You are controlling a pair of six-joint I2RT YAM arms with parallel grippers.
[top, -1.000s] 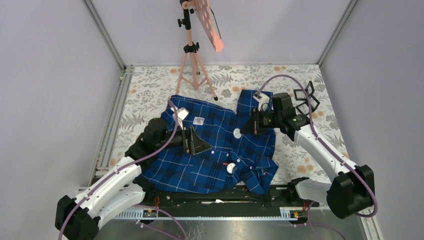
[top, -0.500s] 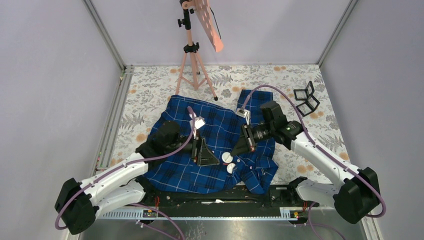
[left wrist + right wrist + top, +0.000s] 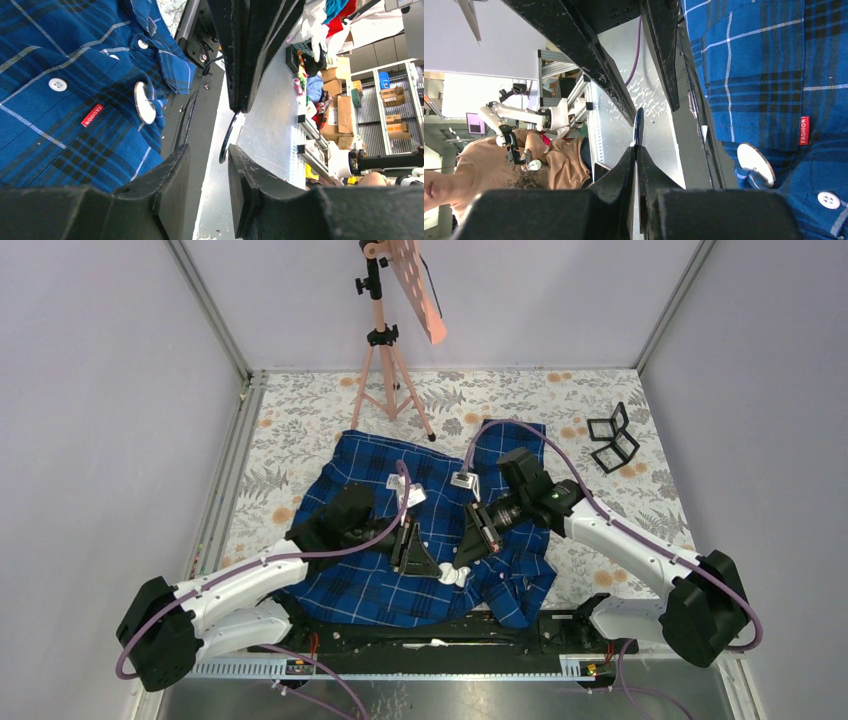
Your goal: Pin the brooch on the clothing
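Observation:
The clothing [image 3: 360,585], a dark-blue plaid shirt, lies spread on the table, and its red tag [image 3: 92,114] shows in the left wrist view. My right gripper [image 3: 460,560] is shut on the brooch [image 3: 638,125], a thin round disc seen edge-on. It hangs over the shirt's near hem. My left gripper [image 3: 432,568] faces it tip to tip, jaws apart with the brooch's edge between them. The brooch's edge [image 3: 227,145] sits between its fingertips. A second white disc [image 3: 145,102] rests on the shirt by the red tag.
A pink tripod [image 3: 385,340] with a tilted board stands at the back. Two black folding frames [image 3: 612,440] lie at the back right. A floral cloth [image 3: 300,420] covers the table, with grey walls on both sides.
Both grippers came toward the shirt's near hem. The right one carried the brooch down beside the disc on the shirt. The left gripper's jaws narrowed.

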